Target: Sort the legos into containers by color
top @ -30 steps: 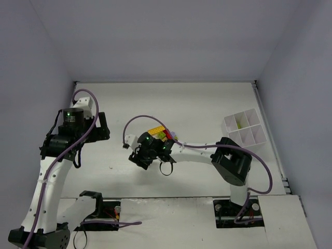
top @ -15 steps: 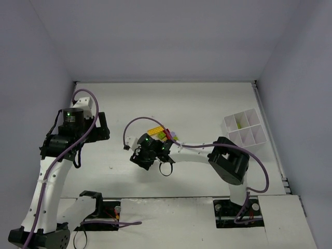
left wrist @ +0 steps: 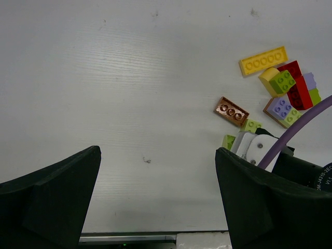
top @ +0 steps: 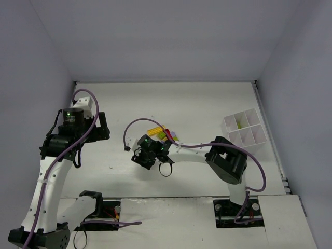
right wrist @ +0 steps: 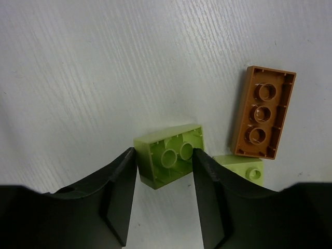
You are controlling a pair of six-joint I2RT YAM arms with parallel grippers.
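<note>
Narrower than a second ago, the right pincer (right wrist: 166,158) pinches the upturned lime brick (right wrist: 167,149) from both sides. That brick lies flat, just beside the brown brick (right wrist: 263,111).

A white table (top: 207,104) with a faintly grained, scuffed top sits boxed in by plain pale grey-lavender walls (top: 155,36) on three sides, under soft, even light.
</note>
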